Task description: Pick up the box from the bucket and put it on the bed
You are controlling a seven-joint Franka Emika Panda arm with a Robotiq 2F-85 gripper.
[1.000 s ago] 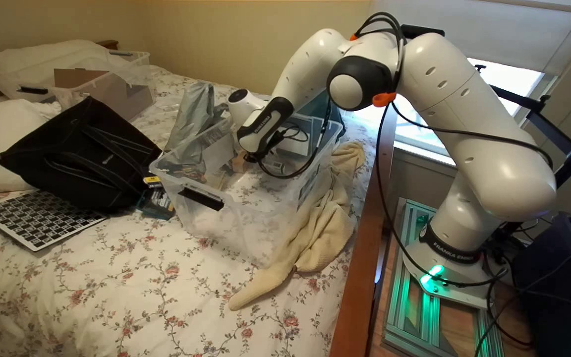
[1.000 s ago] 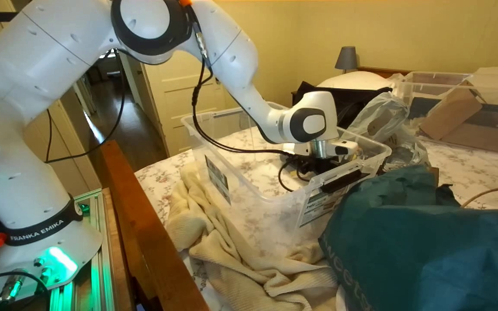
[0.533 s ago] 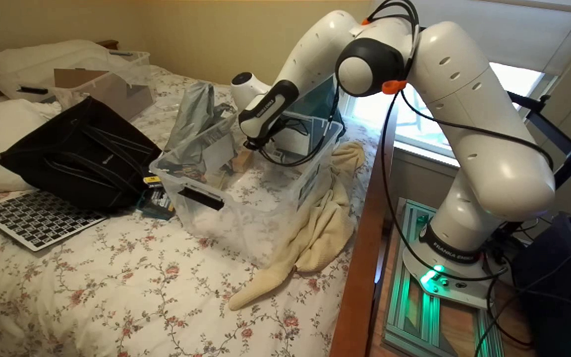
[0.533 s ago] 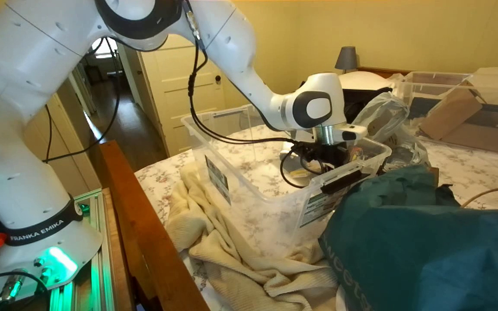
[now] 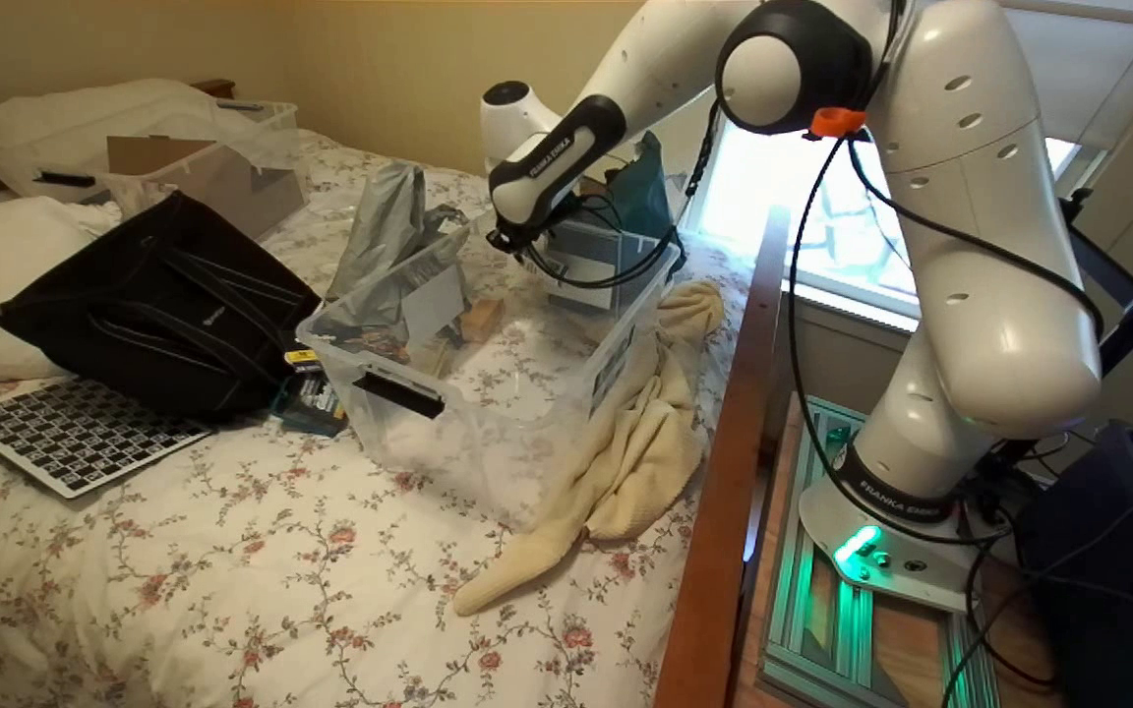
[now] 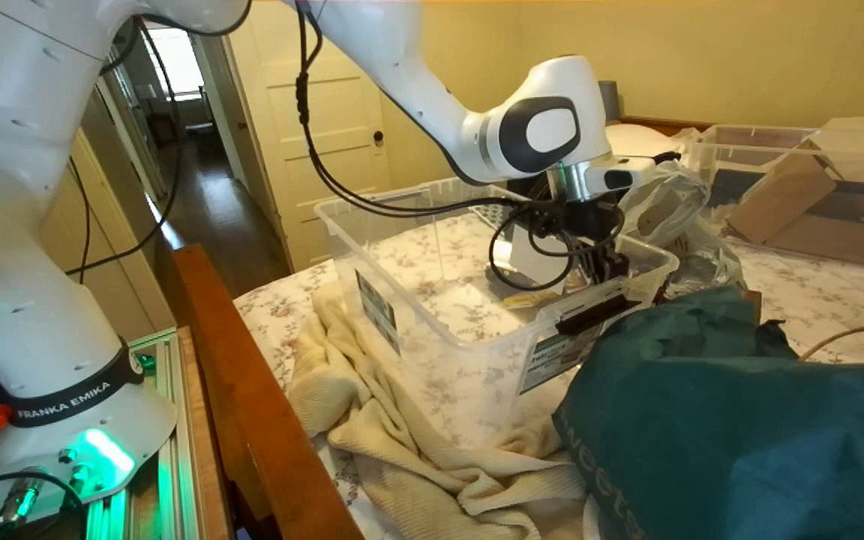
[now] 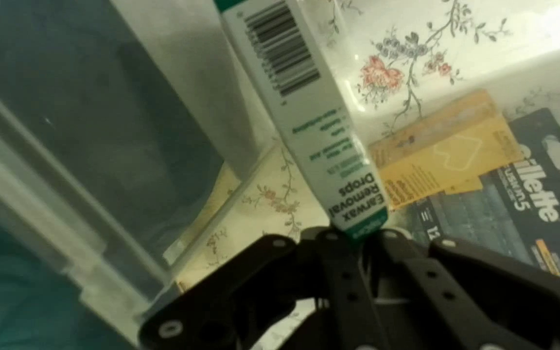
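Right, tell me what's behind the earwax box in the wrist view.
Floral bedding, a clear bin wall and a yellow packet show past the earwax box; whatever lies straight behind it is covered.

Arm (image 5: 970,167) lifted — pincer (image 7: 359,238) higher above bed (image 5: 330,600) than second ago.

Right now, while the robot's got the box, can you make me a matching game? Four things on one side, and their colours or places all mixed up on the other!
Things:
1. earwax drops box
2. blanket
3. checked board
4. base light

Colours, places, states:
A. lying on the bed, by the black bag
B. held by the gripper
C. glowing green
D. cream and crumpled

Right pairs: 1-B, 2-D, 3-A, 4-C
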